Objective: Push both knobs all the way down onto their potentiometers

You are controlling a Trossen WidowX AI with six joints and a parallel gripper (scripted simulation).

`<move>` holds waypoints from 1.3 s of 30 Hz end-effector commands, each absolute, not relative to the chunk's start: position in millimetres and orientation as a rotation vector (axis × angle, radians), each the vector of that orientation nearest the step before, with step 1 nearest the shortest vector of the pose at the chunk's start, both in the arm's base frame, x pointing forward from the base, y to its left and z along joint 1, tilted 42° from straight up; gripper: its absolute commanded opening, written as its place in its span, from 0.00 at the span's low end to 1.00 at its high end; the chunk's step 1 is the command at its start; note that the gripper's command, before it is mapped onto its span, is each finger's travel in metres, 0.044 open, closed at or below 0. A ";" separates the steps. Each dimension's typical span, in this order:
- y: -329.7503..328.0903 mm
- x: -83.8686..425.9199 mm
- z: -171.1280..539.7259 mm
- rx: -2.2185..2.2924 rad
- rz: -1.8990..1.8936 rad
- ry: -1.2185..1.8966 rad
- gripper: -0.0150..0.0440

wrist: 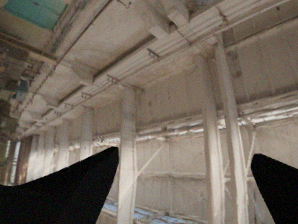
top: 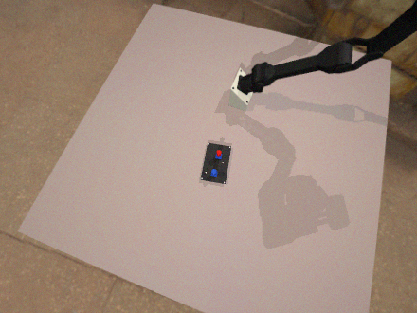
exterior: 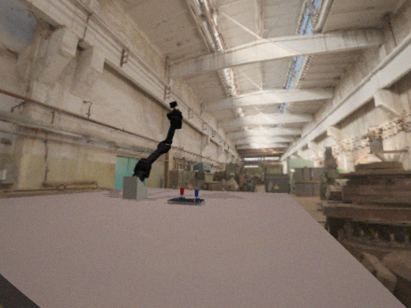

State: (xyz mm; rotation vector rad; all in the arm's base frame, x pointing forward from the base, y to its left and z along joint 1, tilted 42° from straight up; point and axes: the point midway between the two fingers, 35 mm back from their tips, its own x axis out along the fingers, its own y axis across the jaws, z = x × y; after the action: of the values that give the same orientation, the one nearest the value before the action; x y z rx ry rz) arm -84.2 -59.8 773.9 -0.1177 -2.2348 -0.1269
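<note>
The dark circuit board (top: 208, 163) (exterior: 174, 202) lies low over the table. A red knob (top: 219, 153) (exterior: 182, 190) and a blue knob (top: 214, 172) (exterior: 196, 191) stand upright on it, apart from each other. Each rises clearly above the board in the exterior view, with a blue potentiometer under the red knob. The exact gaps under the knobs are too small to tell. My gripper (exterior: 173, 104) (wrist: 185, 158) is raised high above the table, far from the board. Its fingers are wide apart with nothing between them in the wrist view. The gripper is outside the top view.
The arm's base stands on a pale grey-green mounting block (top: 239, 101) (exterior: 134, 188), off one end of the board beyond the red knob. The arm (top: 303, 64) (exterior: 163, 147) reaches up and away from the board. Its shadows fall across the table (top: 142, 190).
</note>
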 end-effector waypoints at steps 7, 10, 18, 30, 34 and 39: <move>-84.6 -73.6 774.3 -0.085 -0.236 -2.175 0.62; -91.7 -70.1 773.5 -0.063 -0.266 -2.162 0.49; -107.1 -62.2 771.4 -0.009 -0.328 -2.133 0.25; -201.2 -13.4 755.7 0.101 -0.666 -1.851 0.25; -231.3 5.8 745.2 0.133 -0.760 -1.738 0.25; -266.6 32.1 728.8 0.165 -0.861 -1.585 0.25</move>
State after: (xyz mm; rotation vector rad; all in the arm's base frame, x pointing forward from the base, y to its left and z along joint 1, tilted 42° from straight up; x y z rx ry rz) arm 10.8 -236.7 743.3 0.1373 -1.7051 -0.7829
